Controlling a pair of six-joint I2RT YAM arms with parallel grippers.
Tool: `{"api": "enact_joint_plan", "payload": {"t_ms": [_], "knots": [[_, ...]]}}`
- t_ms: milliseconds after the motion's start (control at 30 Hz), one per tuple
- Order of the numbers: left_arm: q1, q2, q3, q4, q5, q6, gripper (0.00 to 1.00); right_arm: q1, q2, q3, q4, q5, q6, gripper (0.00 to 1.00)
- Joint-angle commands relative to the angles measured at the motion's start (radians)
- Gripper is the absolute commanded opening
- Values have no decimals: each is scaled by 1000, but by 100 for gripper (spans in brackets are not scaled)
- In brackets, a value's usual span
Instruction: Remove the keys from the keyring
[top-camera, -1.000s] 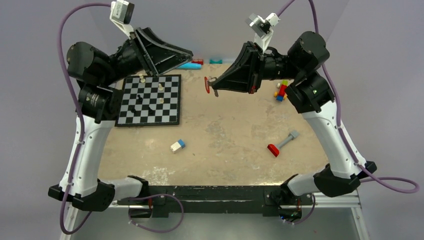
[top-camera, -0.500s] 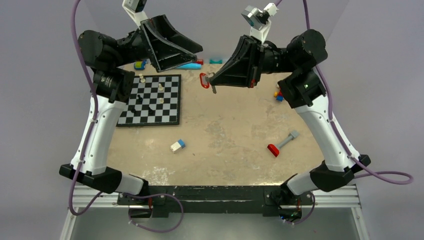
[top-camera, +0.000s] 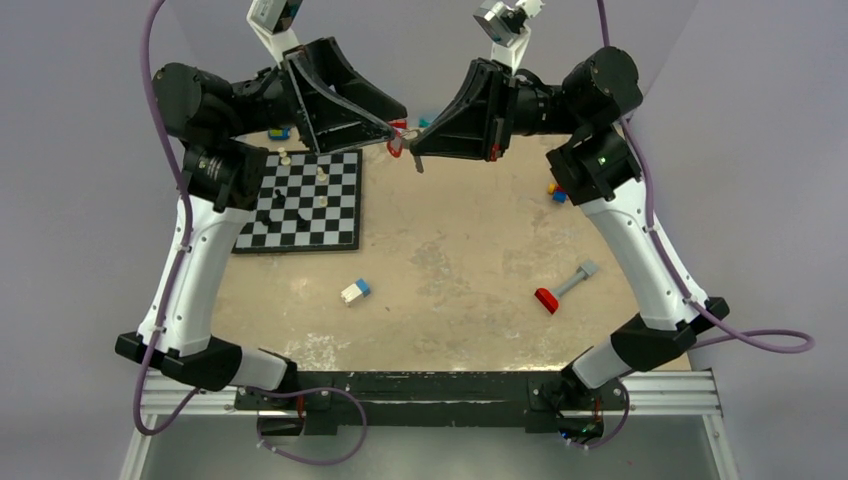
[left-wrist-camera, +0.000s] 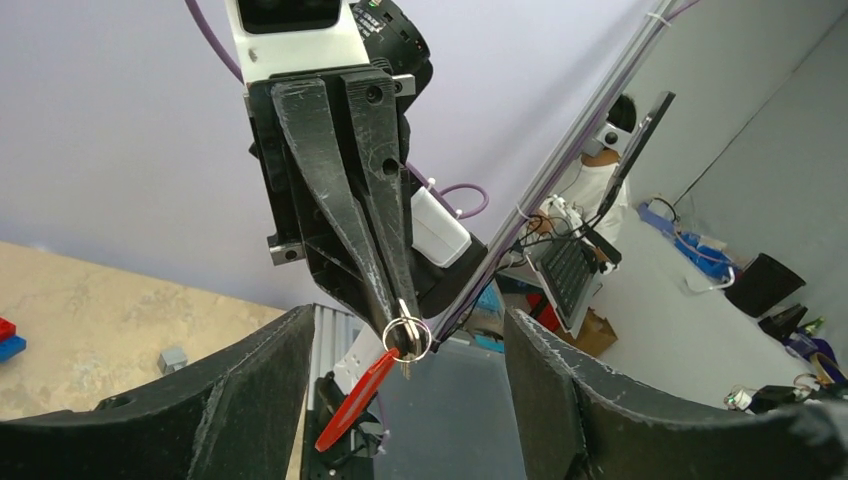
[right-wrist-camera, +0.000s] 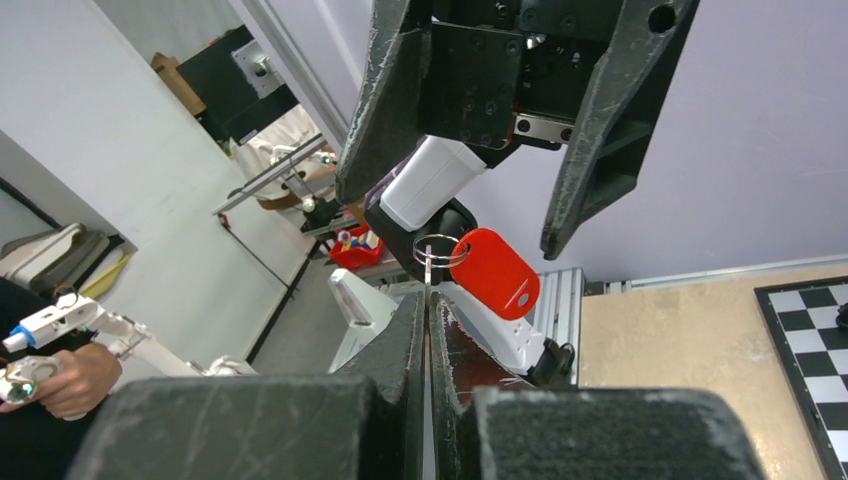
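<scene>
While both arms hang above the far edge of the table (top-camera: 460, 270), I see my right gripper (top-camera: 412, 155) pinched tight on the keyring (right-wrist-camera: 440, 250) — whether on the ring or a key, I can't tell. Its red tag (right-wrist-camera: 495, 272) dangles alongside. My left gripper (top-camera: 397, 120) is spread wide, fingers (left-wrist-camera: 230, 400) either side of the ring — not touching.
</scene>
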Motion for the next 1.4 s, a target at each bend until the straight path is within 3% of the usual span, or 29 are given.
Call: {"api": "enact_joint_plan", "payload": {"t_ms": [0, 667, 1367], "knots": [[-6, -41, -11, -9, 16, 38, 72, 5, 0, 49, 8, 19, 17, 0], [-39, -47, -9, -70, 12, 73, 58, 10, -3, 34, 4, 43, 6, 0], [-40, -63, -4, -123, 2, 105, 33, 19, -18, 17, -13, 61, -17, 0]]}}
